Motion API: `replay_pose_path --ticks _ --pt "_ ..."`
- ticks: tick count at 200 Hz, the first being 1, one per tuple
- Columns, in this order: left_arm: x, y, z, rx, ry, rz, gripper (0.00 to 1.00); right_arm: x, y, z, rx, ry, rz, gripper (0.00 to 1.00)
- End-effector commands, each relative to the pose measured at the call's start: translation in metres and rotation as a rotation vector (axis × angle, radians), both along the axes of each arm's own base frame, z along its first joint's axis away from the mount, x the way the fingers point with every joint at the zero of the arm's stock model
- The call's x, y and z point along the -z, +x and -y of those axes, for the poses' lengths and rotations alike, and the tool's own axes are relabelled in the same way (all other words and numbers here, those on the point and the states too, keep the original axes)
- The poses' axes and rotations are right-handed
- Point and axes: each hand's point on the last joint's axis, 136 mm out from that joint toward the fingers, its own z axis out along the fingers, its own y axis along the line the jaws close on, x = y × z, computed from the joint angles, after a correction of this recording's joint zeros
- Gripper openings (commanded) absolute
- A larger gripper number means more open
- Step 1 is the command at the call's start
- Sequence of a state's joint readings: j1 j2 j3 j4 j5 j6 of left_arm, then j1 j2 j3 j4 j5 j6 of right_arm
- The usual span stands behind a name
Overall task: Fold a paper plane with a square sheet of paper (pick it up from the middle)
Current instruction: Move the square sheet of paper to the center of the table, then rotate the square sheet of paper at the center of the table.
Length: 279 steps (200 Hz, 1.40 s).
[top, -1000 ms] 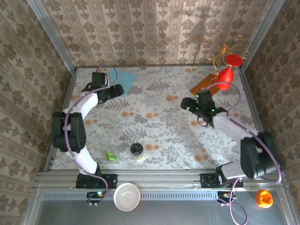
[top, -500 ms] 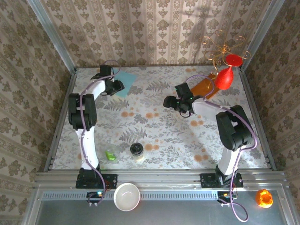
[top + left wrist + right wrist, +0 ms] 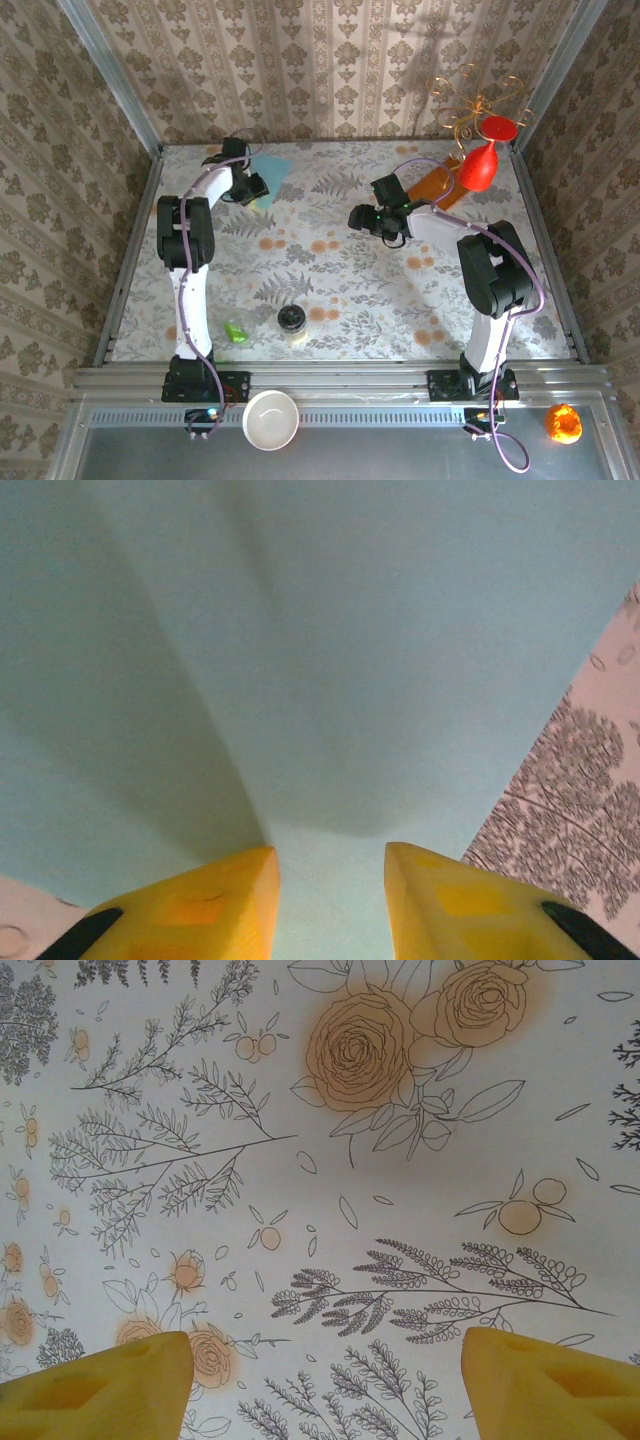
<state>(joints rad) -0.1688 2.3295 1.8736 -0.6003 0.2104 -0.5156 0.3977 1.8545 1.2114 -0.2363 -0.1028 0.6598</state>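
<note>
Left tool point(image 3: 327, 880) has reached the far-left corner, jaws narrowing onto the square sheet of paper point(image 3: 350, 630), now puckered; right tool point(image 3: 325, 1380) swung toward the middle of the bench point(image 3: 340, 290).

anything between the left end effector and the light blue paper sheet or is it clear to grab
Nothing visible stands between them: the yellow fingers of the left end effector sit right on the thin light blue square paper sheet, which bulges up between them.
</note>
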Motion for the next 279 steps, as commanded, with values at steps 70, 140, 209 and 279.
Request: replay_pose_path --ticks 70,140,209,279 --pt "0.044 -0.158 0.132 0.404 0.019 -0.277 0.27 -0.009 0.002 0.031 0.101 -0.012 -0.027 0.73" --pt "-0.036 -0.195 0.172 0.478 -0.093 -0.130 0.25 -0.026 0.011 0.033 -0.026 -0.022 -0.011 0.65" --pt "-0.073 -0.168 0.117 0.169 -0.210 -0.010 0.42 -0.005 0.044 -0.022 -0.235 -0.063 -0.120 0.51" --pt "-0.062 -0.173 0.100 0.100 -0.221 -0.037 0.61 0.023 0.076 -0.052 -0.241 -0.071 -0.184 0.51"
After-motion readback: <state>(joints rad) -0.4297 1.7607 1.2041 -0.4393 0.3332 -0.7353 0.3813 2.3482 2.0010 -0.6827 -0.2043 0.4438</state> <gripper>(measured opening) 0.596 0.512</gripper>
